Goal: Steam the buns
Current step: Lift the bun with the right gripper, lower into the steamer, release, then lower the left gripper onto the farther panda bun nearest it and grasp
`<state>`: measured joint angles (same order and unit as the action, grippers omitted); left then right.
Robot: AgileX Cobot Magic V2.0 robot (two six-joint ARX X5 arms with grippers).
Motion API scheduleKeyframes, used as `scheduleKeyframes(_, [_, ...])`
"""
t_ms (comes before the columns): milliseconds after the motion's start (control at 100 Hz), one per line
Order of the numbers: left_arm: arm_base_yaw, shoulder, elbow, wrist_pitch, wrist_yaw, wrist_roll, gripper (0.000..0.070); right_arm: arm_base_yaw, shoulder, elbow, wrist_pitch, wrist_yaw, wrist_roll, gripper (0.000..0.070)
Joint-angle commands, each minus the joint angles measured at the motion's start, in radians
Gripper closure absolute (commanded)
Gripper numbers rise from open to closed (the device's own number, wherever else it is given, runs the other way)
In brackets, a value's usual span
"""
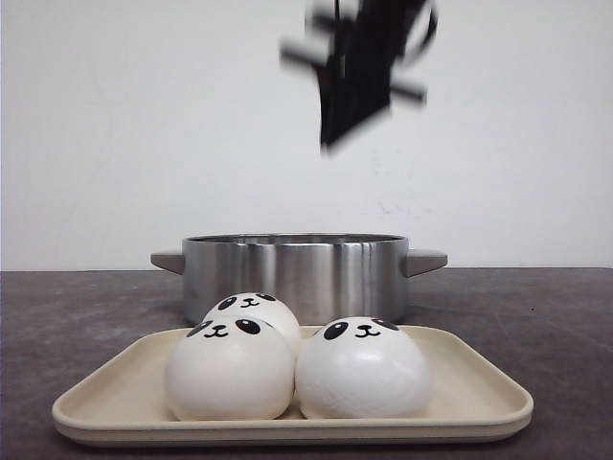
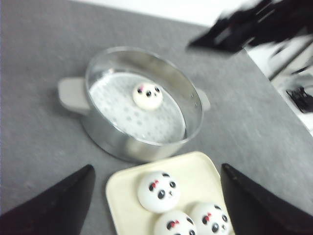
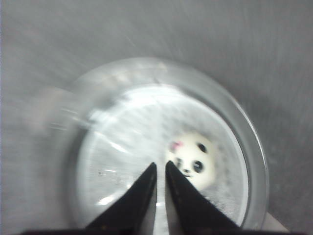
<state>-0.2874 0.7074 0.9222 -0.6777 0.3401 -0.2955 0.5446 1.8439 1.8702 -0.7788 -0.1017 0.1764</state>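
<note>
Three white panda buns sit on the cream tray [image 1: 479,388]: two in front [image 1: 228,369] [image 1: 362,374] and one behind [image 1: 257,309]. One more bun [image 2: 147,95] lies inside the steel steamer pot [image 1: 295,273], on its perforated plate. My left gripper [image 2: 157,166] hangs open above the tray's pot-side end, its fingers wide apart and empty. High over the pot, my right gripper [image 3: 160,164] is shut with nothing in it. Its tips point down beside the bun [image 3: 193,159] in the pot. It shows in the front view as a black blur [image 1: 359,72].
The pot [image 2: 142,103] has grey handles on both sides and stands just behind the tray [image 2: 193,171] on a dark grey table [image 1: 546,316]. A white wall lies behind. The table's edge and some gear [image 2: 301,95] show beyond the pot in the left wrist view.
</note>
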Motion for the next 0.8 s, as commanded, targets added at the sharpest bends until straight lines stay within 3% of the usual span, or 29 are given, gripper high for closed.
scheduleKeyframes(0, [-0.031, 0.038, 0.016, 0.009, 0.004, -0.029, 0.0236, 0.037, -0.095, 0.037, -0.010, 0.004, -0.021, 0.0686])
scheduleKeyframes(120, [-0.114, 0.117, 0.016, 0.015, -0.014, -0.037, 0.0234, 0.121, -0.274, 0.037, -0.025, 0.061, -0.028, 0.0687])
scheduleKeyframes(330, [-0.279, 0.309, 0.016, 0.020, -0.128, -0.069, 0.0224, 0.318, -0.510, 0.037, -0.068, 0.270, -0.024, 0.0687])
scheduleKeyframes(430, [-0.320, 0.418, 0.016, 0.022, -0.130, -0.086, 0.0224, 0.396, -0.573, 0.037, -0.113, 0.372, 0.001, 0.0687])
scheduleKeyframes(600, [-0.372, 0.594, 0.019, 0.072, -0.131, -0.087, 0.0221, 0.458, -0.634, 0.037, -0.198, 0.471, 0.051, 0.0688])
scheduleKeyframes(790, [-0.404, 0.749, 0.046, 0.149, -0.131, -0.091, 0.0104, 0.468, -0.651, 0.037, -0.258, 0.506, 0.088, 0.0688])
